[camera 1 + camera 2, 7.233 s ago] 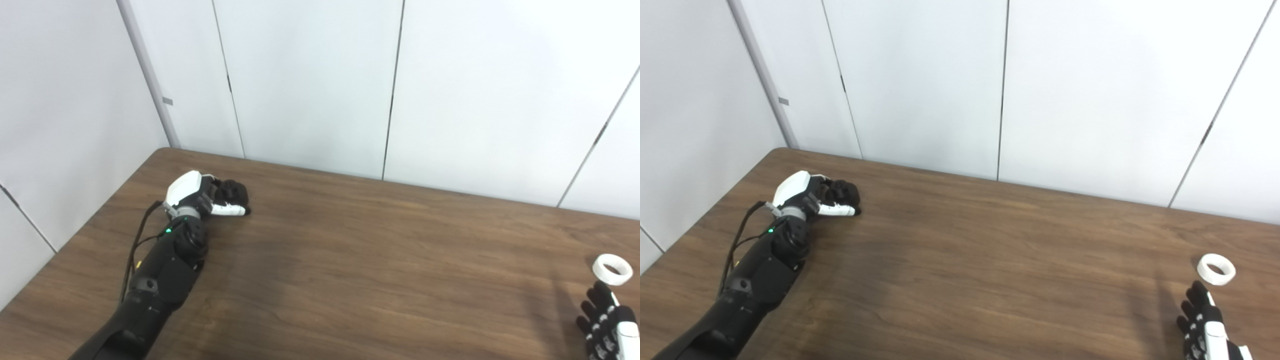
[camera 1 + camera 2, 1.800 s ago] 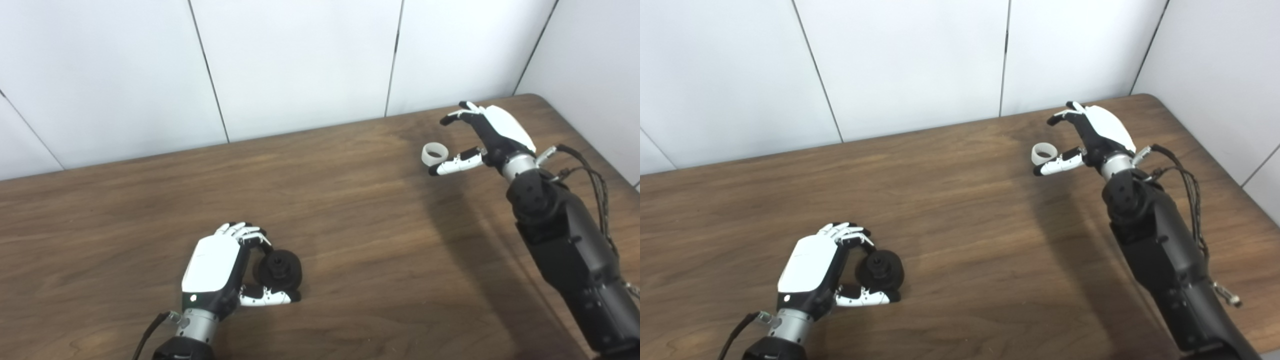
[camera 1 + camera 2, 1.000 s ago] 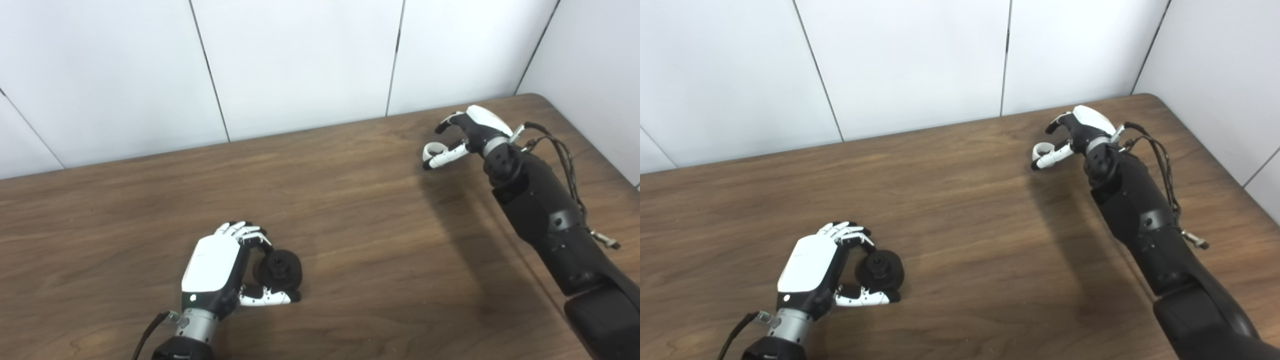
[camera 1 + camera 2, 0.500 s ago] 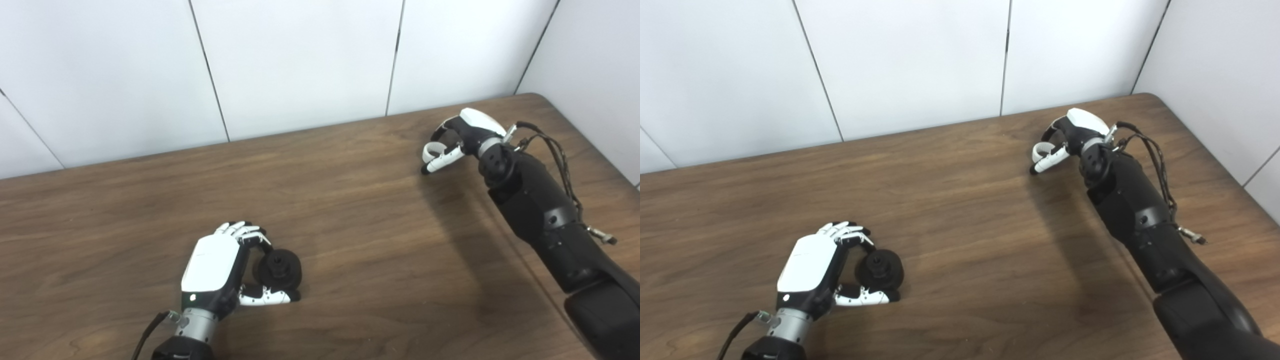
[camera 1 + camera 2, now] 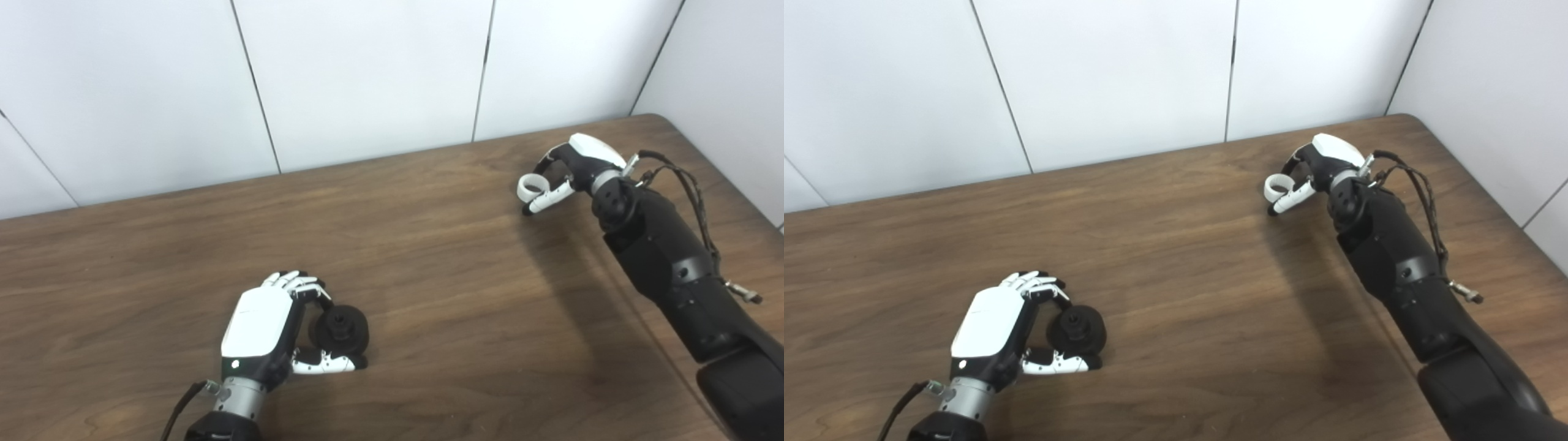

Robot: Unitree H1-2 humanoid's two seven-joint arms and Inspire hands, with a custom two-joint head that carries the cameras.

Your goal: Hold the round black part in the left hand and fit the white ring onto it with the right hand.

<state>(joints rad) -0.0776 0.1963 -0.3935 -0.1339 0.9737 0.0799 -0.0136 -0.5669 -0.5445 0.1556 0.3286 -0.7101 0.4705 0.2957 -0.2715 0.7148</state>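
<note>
I am looking down on the brown table (image 5: 429,257), which is filling most of both views, with white wall panels (image 5: 367,79) behind it. My right arm (image 5: 667,257) is reaching in from about four o'clock toward the far corner at two o'clock. My left hand (image 5: 263,331) is sitting low at about seven o'clock, curled around the round black part (image 5: 341,329), which is resting against the tabletop with its raised hub facing up. My right hand (image 5: 1311,174) is setting thumb and fingers around the white ring (image 5: 1276,185), not yet gripping it, at about two o'clock, well apart from the black part.

I judge that I am still getting ready to grasp the ring; fitting is not yet begun. The next move is calling for me to grip the ring, carry it across toward seven o'clock, turn its opening over the hub, and lower it squarely while the left hand is bracing.

The ring is still resting on the table. The fingers behind the ring are mostly hidden, and the hub's shape is too dark to read.
</note>
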